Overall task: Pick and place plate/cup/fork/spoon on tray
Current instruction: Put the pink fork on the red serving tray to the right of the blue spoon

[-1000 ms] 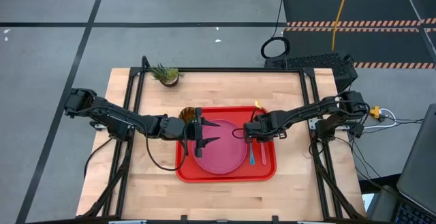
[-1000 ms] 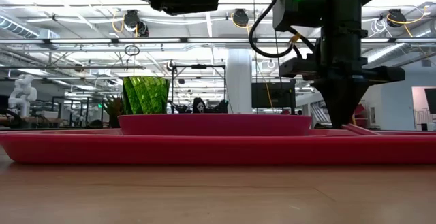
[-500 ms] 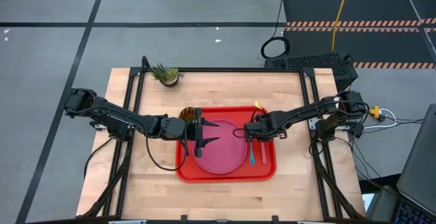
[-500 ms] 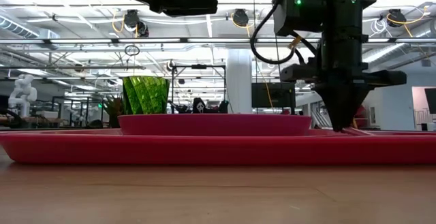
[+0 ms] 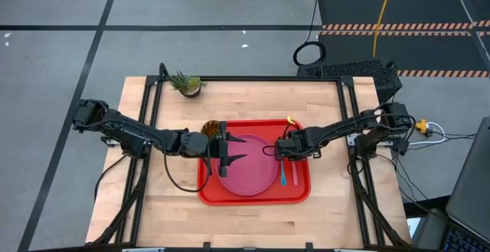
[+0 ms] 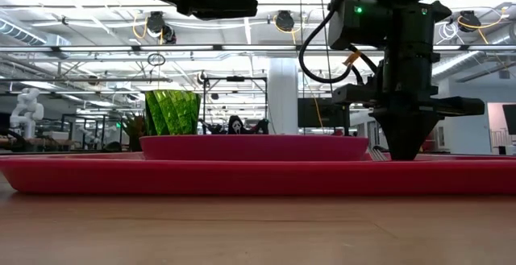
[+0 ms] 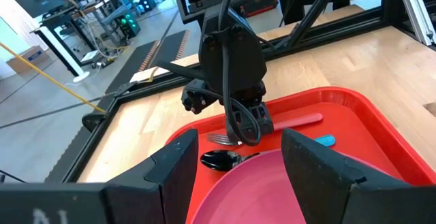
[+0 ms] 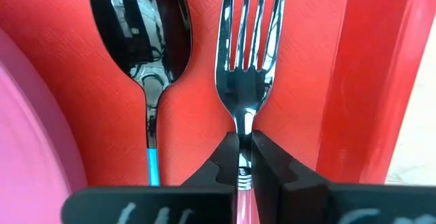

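the red tray [image 5: 205, 193] sits at the centre of the high view on the wooden counter [image 5: 329, 214], with the pink plate [image 5: 249, 174] lying flat in its middle. in the right part of the tray, between the plate and the right rim, the spoon [image 5: 282, 177] with its light blue handle and the fork [image 5: 295, 169] with its pink-red handle lie side by side, the spoon nearer the plate. the right gripper [image 5: 288, 146] is down over the upper ends of the two utensils; the right wrist view shows its fingers [image 8: 219, 164] closed tight on the fork's neck, just where the metal meets the handle, with the tines [image 8: 250, 20] flat against the tray floor beside the spoon's dark bowl [image 8: 142, 30]. in the low view this gripper [image 6: 402, 149] comes down to the tray at the right of the frame. the left gripper [image 5: 233, 154] hovers over the left part of the plate, its fingers [image 7: 318, 173] spread wide apart and holding nothing. the green cup [image 6: 172, 112] stands upright at the tray's upper left, largely hidden under the left arm from above but clear in the low view behind the plate's left edge. a small potted plant [image 5: 186, 83] stands on the counter near its upper left corner, well apart from the tray.
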